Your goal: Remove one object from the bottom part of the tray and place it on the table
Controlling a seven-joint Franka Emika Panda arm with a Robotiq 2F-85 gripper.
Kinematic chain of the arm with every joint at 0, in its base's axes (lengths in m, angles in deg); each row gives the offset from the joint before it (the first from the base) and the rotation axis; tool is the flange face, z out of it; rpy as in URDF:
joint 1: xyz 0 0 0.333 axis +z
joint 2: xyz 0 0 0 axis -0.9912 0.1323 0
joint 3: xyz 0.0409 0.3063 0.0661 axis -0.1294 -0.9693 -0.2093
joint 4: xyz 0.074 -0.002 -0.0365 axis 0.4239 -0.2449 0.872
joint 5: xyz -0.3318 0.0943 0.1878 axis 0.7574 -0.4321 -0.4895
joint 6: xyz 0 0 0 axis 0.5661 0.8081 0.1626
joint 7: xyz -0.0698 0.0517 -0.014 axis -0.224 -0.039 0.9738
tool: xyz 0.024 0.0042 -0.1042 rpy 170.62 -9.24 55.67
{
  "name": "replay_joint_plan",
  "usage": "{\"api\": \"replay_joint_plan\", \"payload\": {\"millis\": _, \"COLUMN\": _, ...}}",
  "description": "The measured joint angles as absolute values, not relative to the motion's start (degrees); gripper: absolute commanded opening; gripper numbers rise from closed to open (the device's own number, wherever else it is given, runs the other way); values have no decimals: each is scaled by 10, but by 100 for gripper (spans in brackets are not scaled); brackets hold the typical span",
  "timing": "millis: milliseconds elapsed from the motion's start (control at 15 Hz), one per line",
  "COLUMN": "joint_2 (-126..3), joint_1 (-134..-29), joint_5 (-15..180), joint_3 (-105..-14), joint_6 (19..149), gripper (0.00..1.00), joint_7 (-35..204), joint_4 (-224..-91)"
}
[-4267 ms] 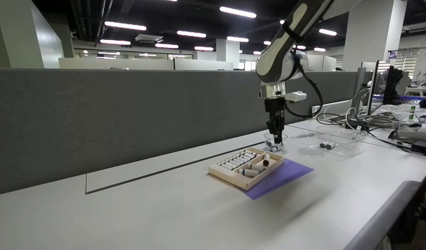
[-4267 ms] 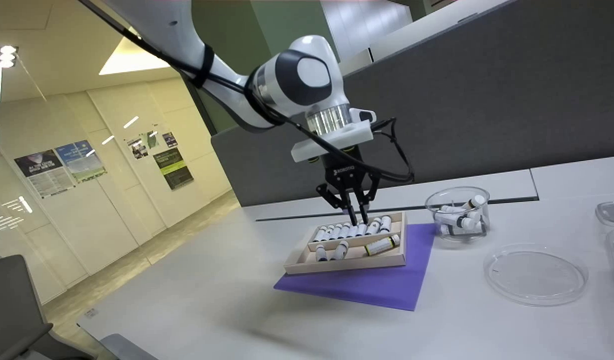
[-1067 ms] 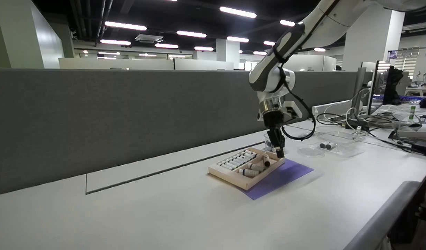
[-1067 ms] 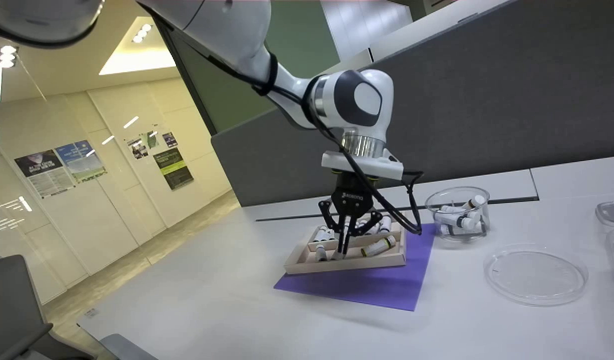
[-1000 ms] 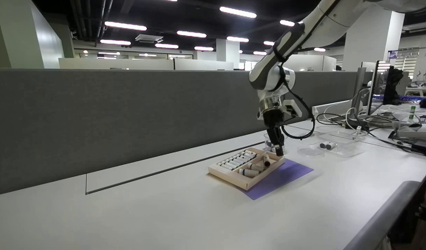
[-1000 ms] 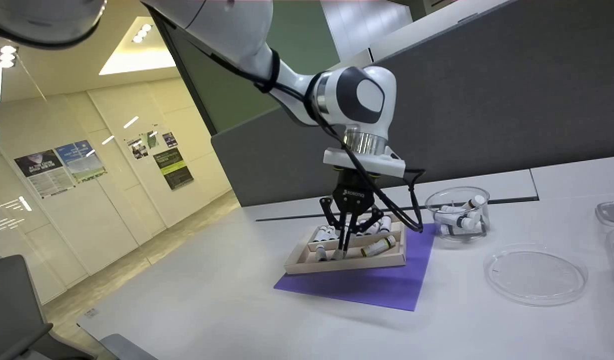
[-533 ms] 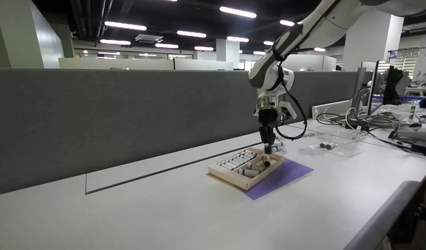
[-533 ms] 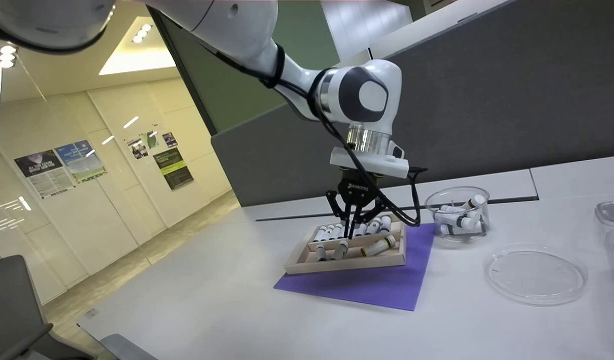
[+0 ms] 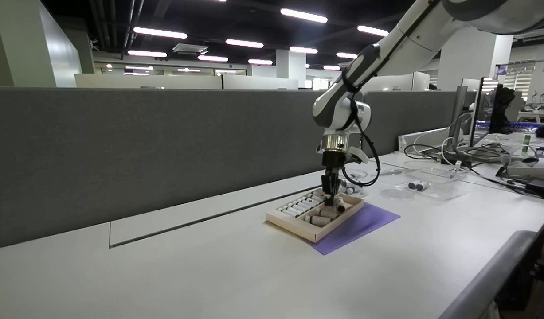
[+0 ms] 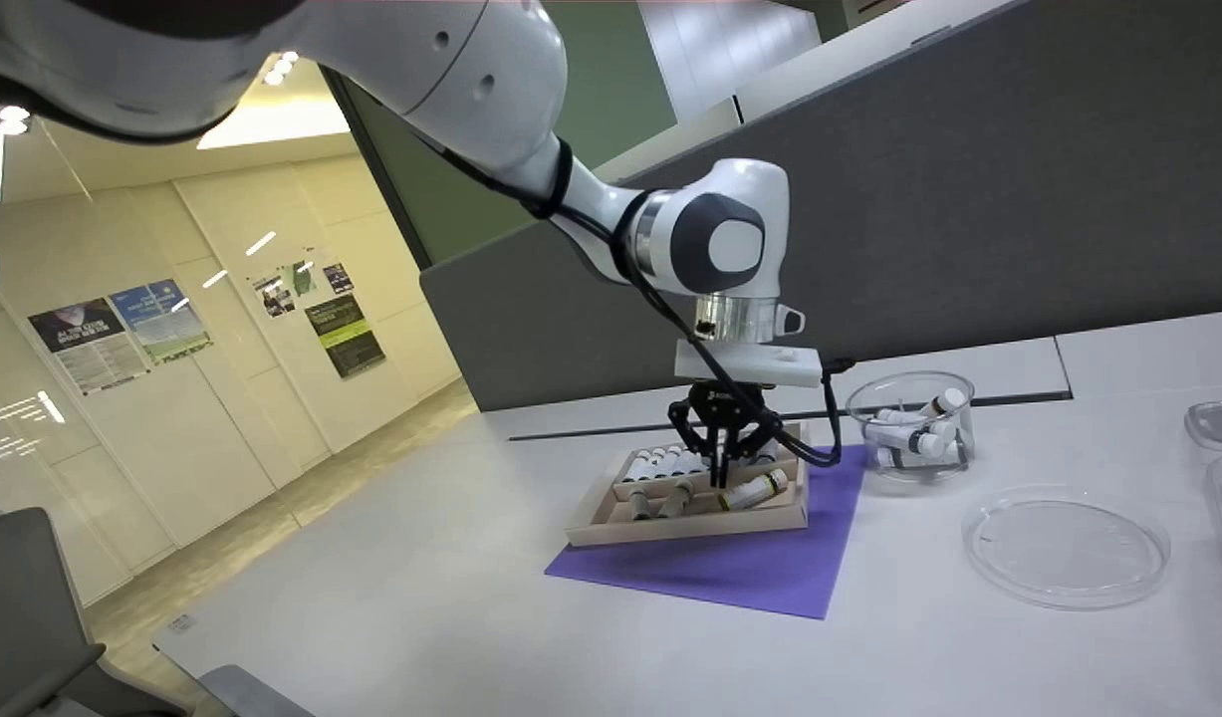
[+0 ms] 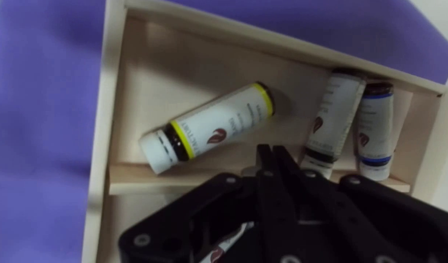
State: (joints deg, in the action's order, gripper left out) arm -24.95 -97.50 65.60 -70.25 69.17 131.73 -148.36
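Observation:
The light tan tray (image 9: 294, 227) lies on the white table (image 9: 165, 274); it also shows in an exterior view (image 10: 660, 533). Its bottom part holds three white-capped vials: a yellow-banded vial (image 11: 222, 122) lying at a slant, a black-banded vial (image 11: 331, 117) and a blue-banded vial (image 11: 375, 128). A row of vials (image 10: 660, 463) fills the upper part. My gripper (image 11: 269, 148) is almost fully shut and empty, pointing down close over the bottom part, between the yellow-banded and black-banded vials. Its fingertips also show in both exterior views (image 9: 329, 204) (image 10: 718, 484). Whether they touch the tray is unclear.
A purple sheet (image 10: 710, 588) lies under the tray. A clear beaker (image 10: 909, 376) with several vials stands beside it, near a clear round dish (image 10: 1069, 553). A grey partition (image 9: 165, 168) runs behind the table. Cables and a monitor (image 9: 478, 110) stand farther along.
My gripper moved sideways and lowered close over the tray. The yellow-banded vial shifted slightly since the oldest frames. The tray has not moved.

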Motion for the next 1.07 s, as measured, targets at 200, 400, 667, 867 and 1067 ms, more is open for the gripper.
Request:
{"api": "replay_joint_plan", "payload": {"millis": 200, "joint_2": -243, "joint_1": -975, "joint_5": 657, "joint_3": -708, "joint_6": 721, "gripper": 0, "joint_7": 1329, "joint_4": -1486}}
{"api": "replay_joint_plan", "payload": {"millis": 400, "joint_2": -242, "joint_1": -975, "joint_5": 660, "joint_3": -708, "joint_6": 687, "gripper": 0, "joint_7": 1329, "joint_4": -1481}}
{"api": "replay_joint_plan", "payload": {"millis": 667, "joint_2": -243, "joint_1": -974, "joint_5": 672, "joint_3": -694, "joint_6": 603, "gripper": 0, "joint_7": 1318, "joint_4": -1451}}
{"api": "replay_joint_plan", "payload": {"millis": 867, "joint_2": -244, "joint_1": -975, "joint_5": 681, "joint_3": -679, "joint_6": 600, "gripper": 0, "joint_7": 1315, "joint_4": -1438}}
{"api": "replay_joint_plan", "payload": {"millis": 1067, "joint_2": -244, "joint_1": -976, "joint_5": 684, "joint_3": -670, "joint_6": 598, "gripper": 26, "joint_7": 1313, "joint_4": -1433}}
